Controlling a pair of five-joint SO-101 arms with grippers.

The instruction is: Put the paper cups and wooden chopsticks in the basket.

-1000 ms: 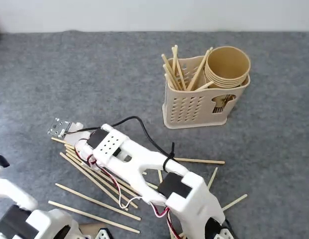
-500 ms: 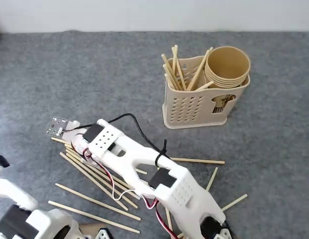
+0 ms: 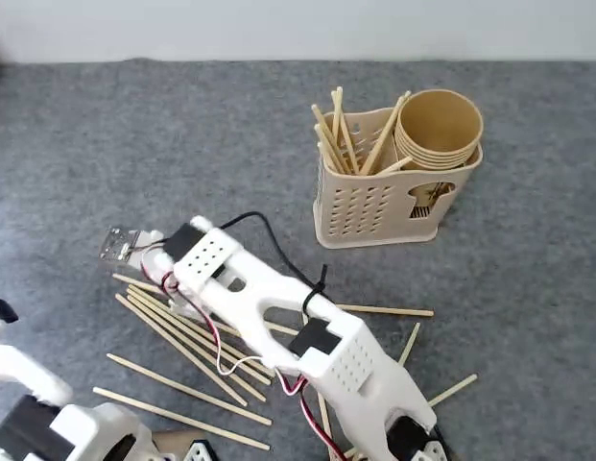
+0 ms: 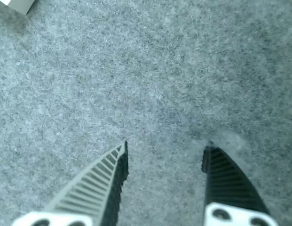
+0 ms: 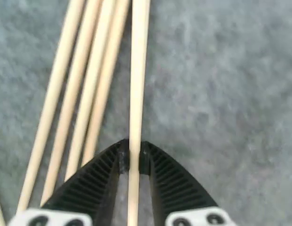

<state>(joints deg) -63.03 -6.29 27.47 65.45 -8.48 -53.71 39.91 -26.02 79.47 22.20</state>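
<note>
Right hand (image 5: 134,157) clamped on 1 chopstick (image 5: 138,70), left hand (image 4: 164,155) apart: lift level, w/o snagging loose chopsticks (image 5: 91,70), toward basket (image 3: 365,211) upper right of high view.

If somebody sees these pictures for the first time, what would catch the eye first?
Most striking is the right arm, stretched from the lower edge of the high view to the loose chopsticks scattered at lower left. The right gripper is shut on a single chopstick, with several others lying beside it. Next comes the basket at upper right, holding stacked paper cups and standing chopsticks.
</note>
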